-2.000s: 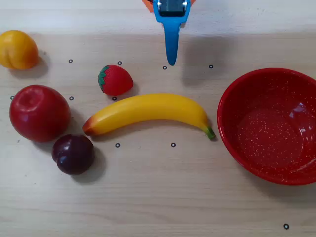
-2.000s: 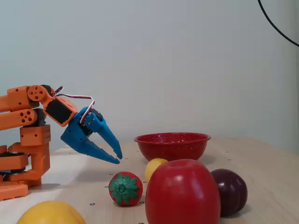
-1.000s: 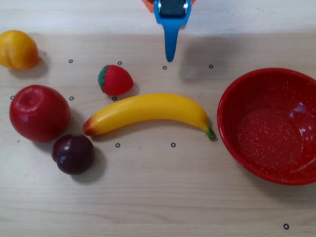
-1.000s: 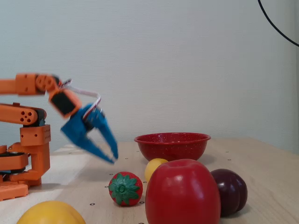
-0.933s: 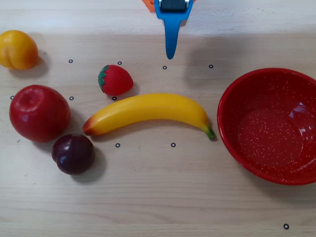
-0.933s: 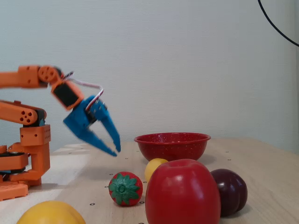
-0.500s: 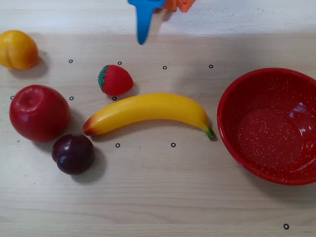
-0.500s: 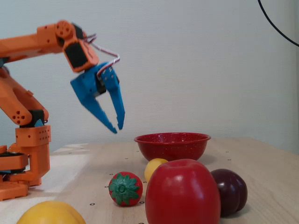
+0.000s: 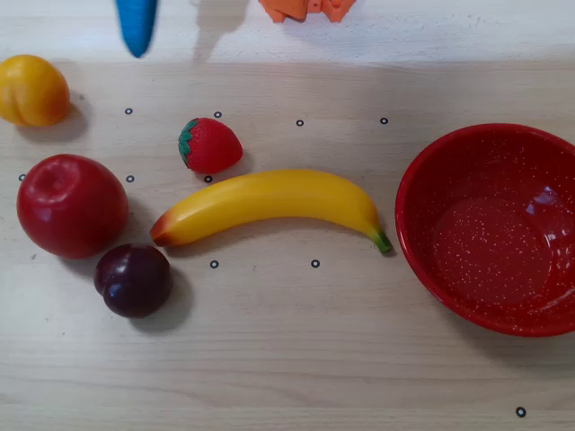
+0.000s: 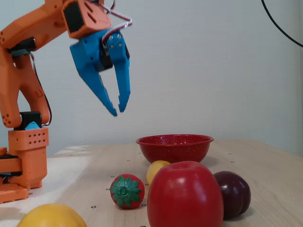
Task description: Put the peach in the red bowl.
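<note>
Overhead view, item one: round yellow-orange plastic-looking peach (image 9: 32, 90), smooth, with a shallow crease, at the far left of the pale wood-grain tabletop (image 9: 296, 359), resting free. Item two: blue two-finger gripper (image 10: 118, 111), which I read as raised high above the table, fingers slightly parted with a narrow gap at the tips, carrying nothing; from above only its blue tip shows at the top edge, to the right of the peach and apart from it. The relation I steer by: the peach lies left of and below the gripper in the overhead view, so I judge the next move a swing left and a descent. Item three: large glossy red bowl with fine white speckles (image 9: 494, 229), empty, at the far right, well apart from the peach. Between them: big red apple (image 9: 72, 205), dark purple plum (image 9: 134, 280), red strawberry with green cap (image 9: 210, 145), long yellow banana (image 9: 269, 205) lying roughly left to right.
</note>
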`<state>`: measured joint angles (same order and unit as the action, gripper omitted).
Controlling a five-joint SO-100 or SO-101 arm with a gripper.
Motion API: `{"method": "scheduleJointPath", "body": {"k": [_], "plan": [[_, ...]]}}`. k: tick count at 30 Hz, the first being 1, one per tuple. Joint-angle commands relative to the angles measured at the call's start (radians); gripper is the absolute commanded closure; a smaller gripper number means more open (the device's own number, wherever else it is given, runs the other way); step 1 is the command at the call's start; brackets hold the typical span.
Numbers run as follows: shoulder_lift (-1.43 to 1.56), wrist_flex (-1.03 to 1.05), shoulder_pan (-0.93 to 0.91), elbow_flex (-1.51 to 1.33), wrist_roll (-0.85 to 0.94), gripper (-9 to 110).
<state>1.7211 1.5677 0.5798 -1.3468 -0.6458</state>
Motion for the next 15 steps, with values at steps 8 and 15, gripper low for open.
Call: {"method": "scheduleJointPath", "body": {"k": [8,15], "plan": [[-0.232,0.212,0.196,0.434,-0.201,77],[-0.367,0.224,0.370,0.555,-0.399,61]]}}
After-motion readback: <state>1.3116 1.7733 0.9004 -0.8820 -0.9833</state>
